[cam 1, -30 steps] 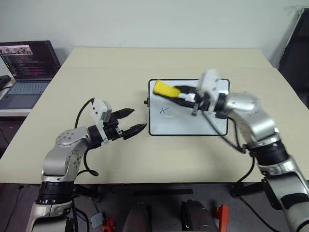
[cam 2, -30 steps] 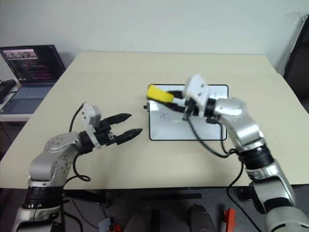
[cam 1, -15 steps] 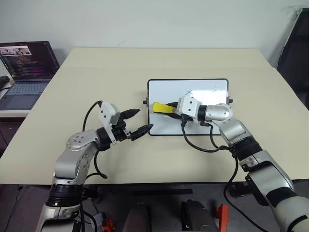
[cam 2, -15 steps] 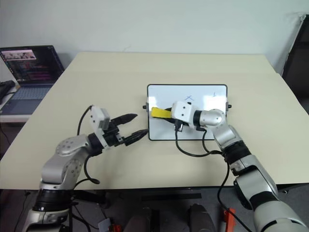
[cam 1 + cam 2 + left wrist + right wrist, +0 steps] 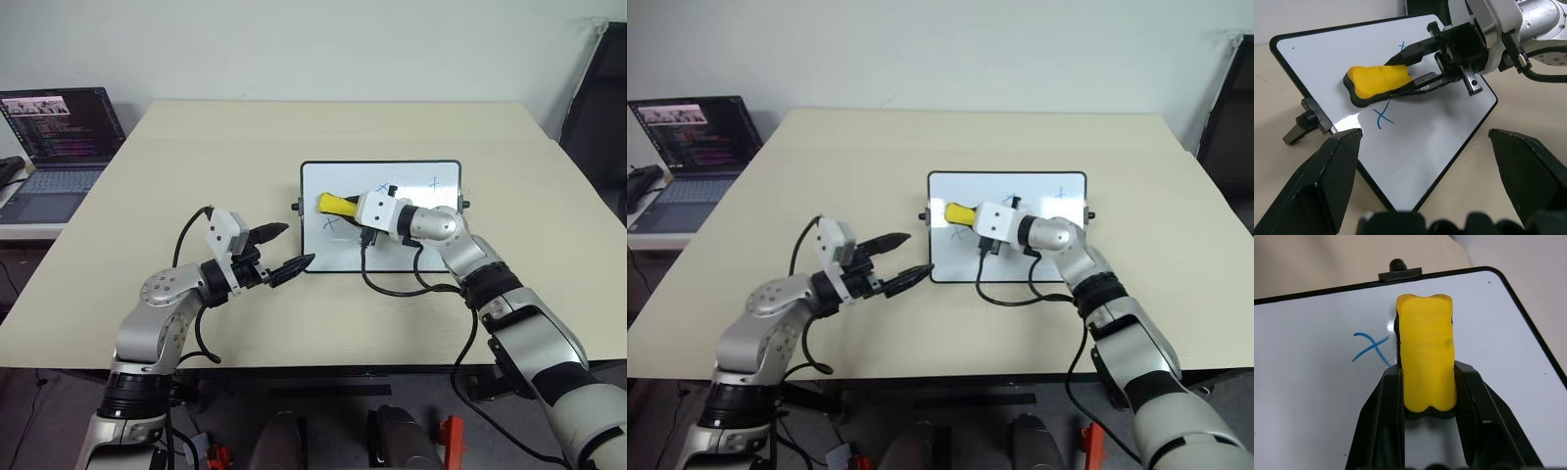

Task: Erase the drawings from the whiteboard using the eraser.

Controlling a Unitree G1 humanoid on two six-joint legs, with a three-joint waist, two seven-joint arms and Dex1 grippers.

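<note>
The whiteboard (image 5: 416,250) lies flat in the middle of the table. My right gripper (image 5: 345,207) is shut on the yellow eraser (image 5: 334,204), which is held low over the board's left part, its dark underside at the surface. One blue x of the drawings (image 5: 1370,347) sits right beside the eraser, touching its edge. Two more blue crosses (image 5: 434,182) lie near the board's far edge. Just off the board's near left corner, my left gripper (image 5: 294,245) hovers open, holding nothing.
An open laptop (image 5: 59,137) stands on a side desk at the far left. The tan table (image 5: 196,147) spreads wide around the board. A small black knob (image 5: 1303,125) sticks out from the board's left side.
My right gripper came down with the eraser from above the board's far left corner onto its left part beside the x. The left gripper drifted slightly toward the board.
</note>
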